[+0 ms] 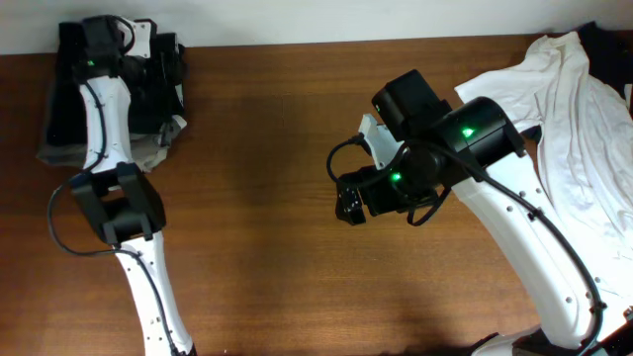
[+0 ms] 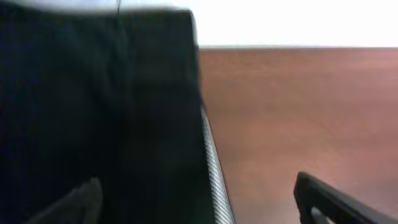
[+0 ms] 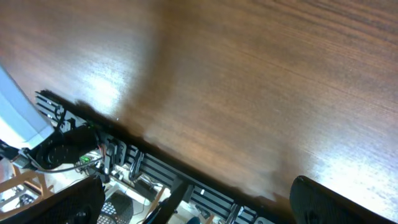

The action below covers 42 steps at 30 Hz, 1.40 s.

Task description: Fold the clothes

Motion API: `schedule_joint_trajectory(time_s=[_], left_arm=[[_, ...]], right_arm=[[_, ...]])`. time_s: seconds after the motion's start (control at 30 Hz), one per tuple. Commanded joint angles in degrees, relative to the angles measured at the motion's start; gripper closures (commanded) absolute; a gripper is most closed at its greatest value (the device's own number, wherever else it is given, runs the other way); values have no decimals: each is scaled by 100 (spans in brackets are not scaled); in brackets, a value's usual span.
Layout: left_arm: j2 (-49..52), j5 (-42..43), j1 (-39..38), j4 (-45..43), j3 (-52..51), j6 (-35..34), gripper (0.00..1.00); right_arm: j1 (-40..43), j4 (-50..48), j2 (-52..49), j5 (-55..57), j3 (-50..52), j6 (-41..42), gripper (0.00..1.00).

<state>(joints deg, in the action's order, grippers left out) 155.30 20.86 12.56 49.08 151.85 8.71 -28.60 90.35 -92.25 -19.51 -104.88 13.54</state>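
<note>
1. My left claw (image 2: 196, 183) is spread wide. One finger (image 2: 68, 205) sits low against dark cloth and the other (image 2: 336, 202) hangs over bare wood, pinching nothing.
2. The black clothes (image 1: 61, 94) lie bunched at the far left corner of the counter (image 1: 257, 148), right under my left arm. My left wrist camera shows the black fabric (image 2: 93, 93) filling the left half of its view, with a pale ribbed strip (image 2: 214, 174) along its right edge.
3. A grey-olive garment (image 1: 54, 153) lies under and around the black pile, its edge showing at the near side of the heap. From overhead, my own left arm hides much of this heap.
4. My right claw (image 3: 198, 183) is also fully spread and holds nothing. It hovers over bare wood near the middle of the counter, well apart from the black clothes.
5. Past the counter edge, my right wrist camera shows a black rail (image 3: 155, 168) and some cables (image 3: 56, 152).
6. A white T-shirt (image 1: 574, 109) is sprawled at the far right, partly under my right arm. A bit of dark cloth (image 1: 605, 40) shows at the corner beyond it.
</note>
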Motion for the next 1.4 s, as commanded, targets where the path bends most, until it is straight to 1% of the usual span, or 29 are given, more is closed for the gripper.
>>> schedule_joint_trajectory(time_s=[0.0, 0.03, 0.1, 0.13, 0.17, 0.23, 0.3, 0.43, 0.47, 0.5, 0.6, 0.7, 0.73, 0.8, 0.83, 0.87, 0.93, 1.0, 1.03, 1.17, 1.2, 1.37], left_arm=[[-1416, 105, 35, 1062, 223, -13, 1], [-1825, 105, 35, 1510, 223, -9, 1], [-2437, 105, 35, 2116, 223, -7, 1], [-2931, 103, 35, 2594, 223, -7, 1], [-3161, 105, 33, 2828, 223, -7, 1], [-3807, 107, 33, 3510, 223, 28, 1], [-4402, 109, 33, 4105, 223, 306, 1], [-5602, 192, 33, 4723, 221, 389, 1], [-6067, 243, 33, 4760, 170, 382, 1], [-6330, 249, 33, 4760, 101, 382, 1], [-7414, 251, 33, 4758, -575, 382, 1], [-8491, 249, 33, 4441, -1845, 385, 1], [-9101, 251, 33, 4081, -2752, 382, 1], [-10076, 251, 33, 3276, -4288, 380, 1], [-10391, 251, 35, 2986, -4784, 378, 1], [-11136, 249, 33, 2234, -5958, 352, 1], [-12170, 229, 35, 1047, -7670, 249, 1], [-12732, 225, 35, 455, -8762, 251, 1], [-12832, 177, 35, 385, -9189, 254, 1], [-12795, -162, 35, 356, -9980, 251, 1], [-12795, -164, 35, 179, -10148, 251, 1], [-12795, -415, 35, 68, -10308, 251, 1]], right_arm=[[-42, -11, 81, 31, -28, 48, 1], [-42, -44, 83, 28, -28, 50, 1], [-42, -59, 92, 31, -28, 50, 0], [-42, -59, 118, 33, -28, 48, 1], [-44, -57, 153, 79, -28, 48, 1], [-44, -57, 350, 426, -28, 90, 1], [-44, -33, 697, 1119, -28, 487, 1], [-42, 11, 1550, 1869, -28, 702, 1], [-42, 46, 1818, 2015, -11, 767, 1], [-42, 52, 1945, 2105, 35, 876, 1], [-42, -24, 2647, 2586, 741, 1390, 1], [-42, -754, 3401, 2815, 1764, 1462, 1], [-42, -1226, 3775, 2813, 2273, 1462, 1], [-42, -1720, 4166, 2815, 2806, 1464, 1], [-42, -1932, 4325, 2815, 3016, 1464, 1], [-35, -2273, 4548, 2817, 3331, 1462, 1], [-22, -2509, 4640, 2933, 3486, 1460, 1], [-22, -2549, 4586, 3097, 3486, 1460, 1], [-22, -2549, 4540, 3097, 3486, 1460, 1], [-22, -2549, 4393, 3091, 3486, 1460, 1], [-22, -2614, 4391, 3095, 3486, 1460, 1], [-22, -2940, 4398, 3093, 3484, 1440, 1]])
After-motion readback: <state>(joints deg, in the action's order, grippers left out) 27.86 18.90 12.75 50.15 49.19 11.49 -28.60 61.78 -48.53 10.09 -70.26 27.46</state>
